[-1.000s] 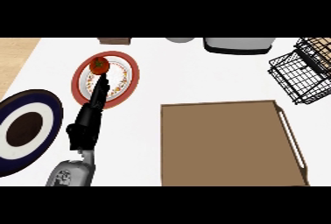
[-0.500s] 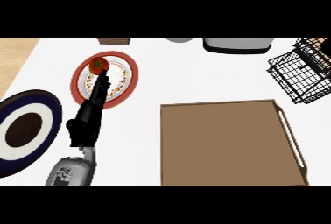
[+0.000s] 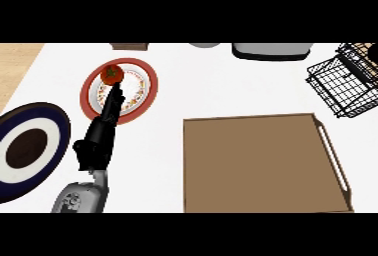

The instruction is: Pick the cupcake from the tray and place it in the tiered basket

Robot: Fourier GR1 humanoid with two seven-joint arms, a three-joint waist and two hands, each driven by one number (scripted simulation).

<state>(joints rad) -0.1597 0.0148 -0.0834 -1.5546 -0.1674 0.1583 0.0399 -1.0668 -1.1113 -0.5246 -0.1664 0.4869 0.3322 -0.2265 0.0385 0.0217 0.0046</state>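
The tray (image 3: pixel 258 165) lies front right on the bench (image 3: pixel 221 85), with the tiered basket (image 3: pixel 343 85) behind it at the right edge. To the tray's left and further back, a small plate (image 3: pixel 150 82) carries a tomato (image 3: pixel 111 73). A larger plate (image 3: pixel 55 125) lies at the left edge. The left hand (image 3: pixel 97 142) reaches over the small plate.

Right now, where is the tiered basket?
In the head view, the tiered basket sits at the upper right edge, just beyond the far right corner of the tray.
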